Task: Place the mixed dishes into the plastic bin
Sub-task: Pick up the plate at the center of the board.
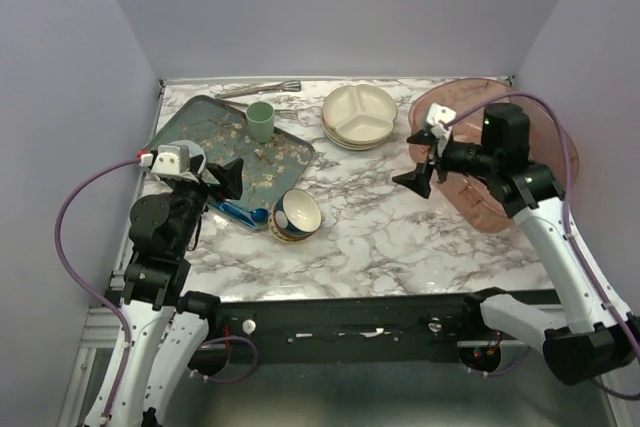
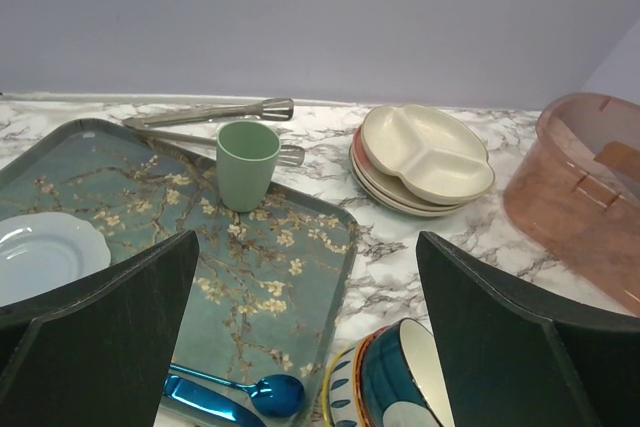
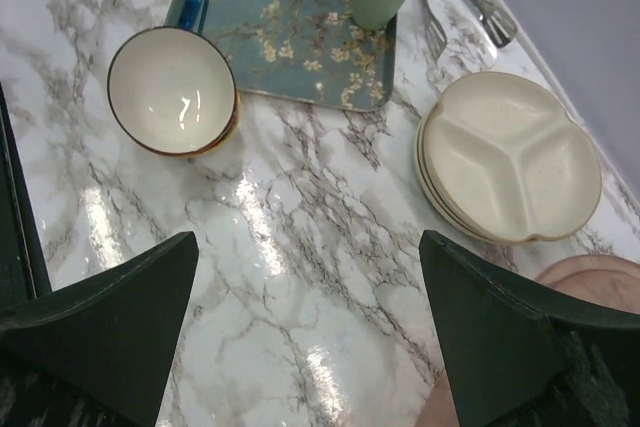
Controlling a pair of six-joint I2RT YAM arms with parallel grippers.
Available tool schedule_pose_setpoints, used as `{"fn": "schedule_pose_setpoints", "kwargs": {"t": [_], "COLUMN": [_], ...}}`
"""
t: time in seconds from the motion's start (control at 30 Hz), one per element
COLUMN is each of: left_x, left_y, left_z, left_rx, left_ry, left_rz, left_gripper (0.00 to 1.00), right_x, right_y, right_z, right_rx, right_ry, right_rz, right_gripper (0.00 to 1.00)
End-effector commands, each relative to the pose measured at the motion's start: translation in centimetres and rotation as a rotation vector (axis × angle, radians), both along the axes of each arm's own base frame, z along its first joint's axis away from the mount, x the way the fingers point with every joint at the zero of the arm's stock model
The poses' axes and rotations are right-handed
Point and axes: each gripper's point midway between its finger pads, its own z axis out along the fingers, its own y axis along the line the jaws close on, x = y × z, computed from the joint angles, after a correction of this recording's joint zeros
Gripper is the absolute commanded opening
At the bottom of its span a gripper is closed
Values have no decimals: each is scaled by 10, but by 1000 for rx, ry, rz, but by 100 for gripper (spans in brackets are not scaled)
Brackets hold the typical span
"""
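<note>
A stack of round plates with a cream three-section plate (image 1: 359,114) on top sits at the back middle; it also shows in the left wrist view (image 2: 425,155) and the right wrist view (image 3: 510,154). A stack of patterned bowls (image 1: 296,215), the top one blue and cream inside, stands on the marble by the tray's near corner (image 2: 395,379) (image 3: 174,91). The pinkish plastic bin (image 1: 486,169) is at the right (image 2: 590,197). My left gripper (image 1: 230,178) is open and empty above the tray's near edge. My right gripper (image 1: 424,165) is open and empty, above the marble beside the bin's left rim.
A dark-green floral tray (image 1: 200,137) lies at the back left with a mint cup (image 1: 260,121), a pale blue saucer (image 2: 40,255) and a blue spoon (image 2: 255,392). Metal tongs (image 1: 262,89) and a fork (image 3: 432,32) lie near the back wall.
</note>
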Motion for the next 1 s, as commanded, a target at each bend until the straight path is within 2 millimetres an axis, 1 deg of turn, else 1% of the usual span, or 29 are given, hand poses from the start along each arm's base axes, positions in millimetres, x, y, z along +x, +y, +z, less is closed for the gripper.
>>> {"fn": "schedule_pose_setpoints", "kwargs": {"t": [0.0,0.03,0.07,0.1,0.13,0.17,0.23,0.27,0.3,0.37,0.4,0.47,0.5,0.53,0.6,0.63,0.7,0.73,0.77,0.83,0.87,0.93,0.97], "left_x": [2,2,2,3,3,3,3,4,4,5,5,3,1,0,0,0,1,1,1,1,1,0,0], "left_y": [0,0,0,0,1,1,3,2,3,2,0,0,0,-1,2,3,2,2,0,0,2,2,1], "left_z": [2,2,3,3,2,2,1,-1,-1,-2,-1,3,5,6,6,5,2,3,3,2,3,3,3], "left_rx": [3,5,5,5,5,3,4,5,4,5,5,4,4,2,4,6,4,4,4,2,4,4,4], "left_ry": [-8,-7,-8,-8,-8,-5,-6,0,2,6,4,-1,-6,-15,-25,-21,-9,-9,-8,-6,-9,-11,-11], "left_rz": [-6,-4,-2,-1,2,4,11,10,16,10,1,-10,-13,-21,-5,-1,-4,-9,-19,-15,-7,-7,-10], "left_gripper": [99,99,99,99,99,99,99,99,99,99,99,99,99,99,99,99,99,99,99,99,99,99,99], "right_x": [23,22,31,33,30,40,44,52,62,78,90,102,111,120,139,154,169,178,184,191,199,206,213], "right_y": [14,27,29,32,43,42,52,50,54,51,57,62,67,72,75,83,87,91,95,100,103,105,106], "right_z": [-31,-32,-45,-49,-50,-62,-67,-66,-74,-79,-87,-94,-90,-104,-110,-121,-131,-126,-144,-151,-159,-167,-163], "right_rx": [-244,-271,-324,-355,-386,-447,-490,-513,-532,-567,-588,-609,-605,-636,-672,-702,-733,-733,-756,-773,-785,-803,-801], "right_ry": [-55,-79,-68,-77,-106,-101,-123,-136,-128,-120,-110,-109,-130,-121,-145,-144,-140,-159,-137,-141,-136,-138,-150], "right_rz": [-32,0,-21,-21,5,-31,-38,-79,-94,-157,-165,-168,-176,-163,-189,-189,-200,-206,-198,-193,-196,-196,-209], "right_gripper": [100,100,100,100,100,100,100,100,100,100,100,99,99,98,96,95,91,89,88,85,81,78,75]}}
